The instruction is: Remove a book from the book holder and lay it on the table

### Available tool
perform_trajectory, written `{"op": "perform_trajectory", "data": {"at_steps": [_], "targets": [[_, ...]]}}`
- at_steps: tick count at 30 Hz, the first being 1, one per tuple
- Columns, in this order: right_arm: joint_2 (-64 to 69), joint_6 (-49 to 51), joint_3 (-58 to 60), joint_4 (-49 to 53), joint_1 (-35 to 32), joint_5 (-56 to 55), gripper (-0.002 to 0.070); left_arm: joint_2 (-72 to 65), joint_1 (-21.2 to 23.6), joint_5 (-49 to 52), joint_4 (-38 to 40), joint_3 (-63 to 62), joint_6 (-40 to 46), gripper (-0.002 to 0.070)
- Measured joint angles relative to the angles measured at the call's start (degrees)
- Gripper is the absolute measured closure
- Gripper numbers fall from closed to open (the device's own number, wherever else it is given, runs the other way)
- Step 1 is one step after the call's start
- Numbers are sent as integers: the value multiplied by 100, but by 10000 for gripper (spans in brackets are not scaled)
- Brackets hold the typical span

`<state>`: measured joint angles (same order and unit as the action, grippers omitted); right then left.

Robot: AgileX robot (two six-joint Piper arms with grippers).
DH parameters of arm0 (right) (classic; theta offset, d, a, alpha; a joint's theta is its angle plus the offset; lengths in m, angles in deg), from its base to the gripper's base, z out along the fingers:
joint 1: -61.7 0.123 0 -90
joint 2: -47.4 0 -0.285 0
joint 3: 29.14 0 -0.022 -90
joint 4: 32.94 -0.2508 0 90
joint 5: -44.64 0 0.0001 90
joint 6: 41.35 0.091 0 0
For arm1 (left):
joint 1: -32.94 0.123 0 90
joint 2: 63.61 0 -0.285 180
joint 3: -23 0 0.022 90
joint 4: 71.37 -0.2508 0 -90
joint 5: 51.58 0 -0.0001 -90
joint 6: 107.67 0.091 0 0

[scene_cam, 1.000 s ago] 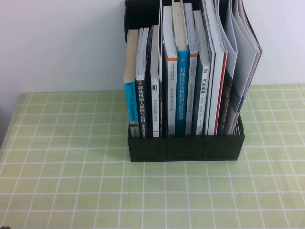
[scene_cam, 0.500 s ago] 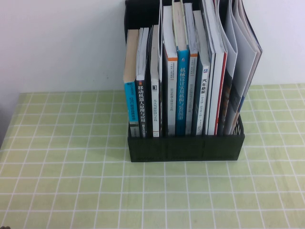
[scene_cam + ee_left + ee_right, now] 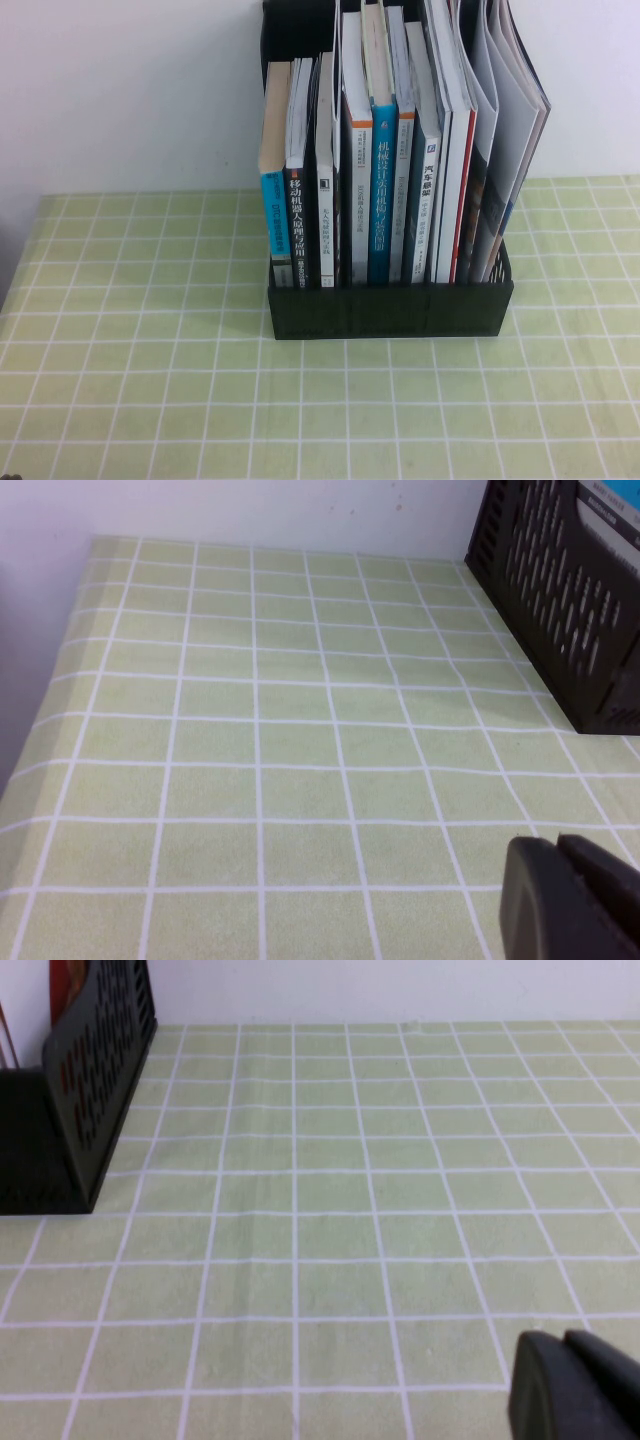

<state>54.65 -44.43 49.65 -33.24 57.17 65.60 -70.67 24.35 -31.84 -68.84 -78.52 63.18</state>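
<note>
Nothing has moved since the earlier frames: books, rack and cloth sit exactly as before. From the high view, the book holder (image 3: 390, 308), a black plastic rack with a low front wall and tall back, stands on the table (image 3: 140, 370), a light green cloth crossed by a white grid. It is packed with upright books. Spines carry Chinese titles; one black spine (image 3: 296, 225) has white characters, a blue spine (image 3: 382, 190) has white characters, and a white spine (image 3: 430, 200) has dark characters. I cannot read them reliably. The book (image 3: 515, 130), a thin, large, pale booklet, stands in the rightmost slot, leaning right with its top well above the rack.

Neither arm appears in the high view. The left gripper (image 3: 570, 900) shows only as a dark tip low over the cloth, below the rack's perforated side in its wrist view. The right gripper (image 3: 575, 1385) shows likewise, over the cloth right of the rack. Both grippers are together.
</note>
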Motion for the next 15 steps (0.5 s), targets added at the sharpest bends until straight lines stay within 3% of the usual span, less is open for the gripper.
{"op": "perform_trajectory", "data": {"at_steps": [15], "targets": [[0,0,0,-10,0,-130,678,0,0,-41,0,0,-57,678]]}}
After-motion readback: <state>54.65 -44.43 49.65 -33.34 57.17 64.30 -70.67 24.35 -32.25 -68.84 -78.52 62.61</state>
